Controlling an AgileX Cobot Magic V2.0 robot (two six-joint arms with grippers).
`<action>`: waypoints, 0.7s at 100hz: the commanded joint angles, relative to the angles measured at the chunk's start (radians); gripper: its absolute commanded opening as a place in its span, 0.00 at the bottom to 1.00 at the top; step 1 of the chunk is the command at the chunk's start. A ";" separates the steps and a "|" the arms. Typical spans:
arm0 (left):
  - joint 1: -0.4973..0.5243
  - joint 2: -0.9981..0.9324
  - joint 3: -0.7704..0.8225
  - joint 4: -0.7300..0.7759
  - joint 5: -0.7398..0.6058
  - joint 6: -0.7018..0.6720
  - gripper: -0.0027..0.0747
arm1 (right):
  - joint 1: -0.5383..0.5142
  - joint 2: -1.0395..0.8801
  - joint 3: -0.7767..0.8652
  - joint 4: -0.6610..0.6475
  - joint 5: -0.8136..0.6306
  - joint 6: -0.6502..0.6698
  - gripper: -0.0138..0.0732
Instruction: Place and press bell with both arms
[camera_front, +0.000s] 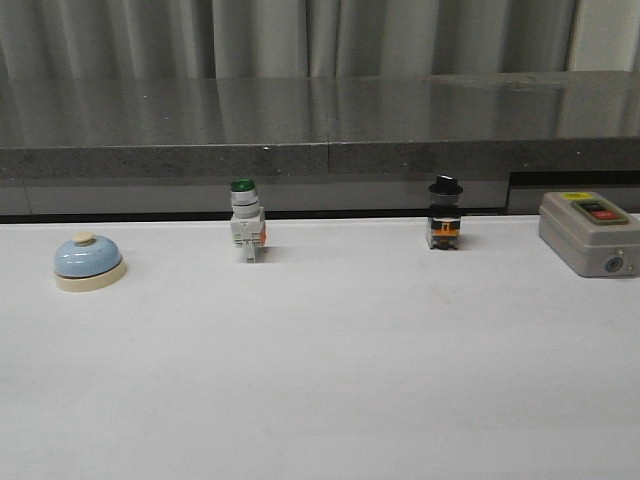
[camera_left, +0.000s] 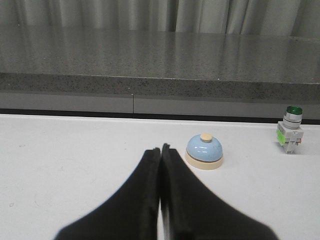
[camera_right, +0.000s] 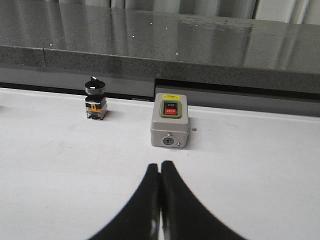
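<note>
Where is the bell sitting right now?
In the front view the bell stands on the white table at the far left, left of the green-capped switch; the left gripper, shut, points just beside it.

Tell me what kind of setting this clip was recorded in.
Probably a lab test bench, not a home: a plain white table against a grey stone ledge, with a bell, loose industrial switches and a button box lined up.

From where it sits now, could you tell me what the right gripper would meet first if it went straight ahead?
Probably the grey switch box: it stands nearly in line beyond the shut right gripper, on bare table.
</note>
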 joint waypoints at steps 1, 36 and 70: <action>-0.007 -0.023 -0.006 -0.007 -0.075 -0.009 0.01 | 0.002 -0.009 -0.017 0.000 -0.071 -0.006 0.09; -0.007 0.235 -0.364 -0.022 0.170 -0.011 0.01 | 0.002 -0.009 -0.017 0.000 -0.071 -0.006 0.09; -0.007 0.720 -0.810 -0.022 0.521 0.010 0.01 | 0.002 -0.009 -0.017 0.000 -0.071 -0.006 0.09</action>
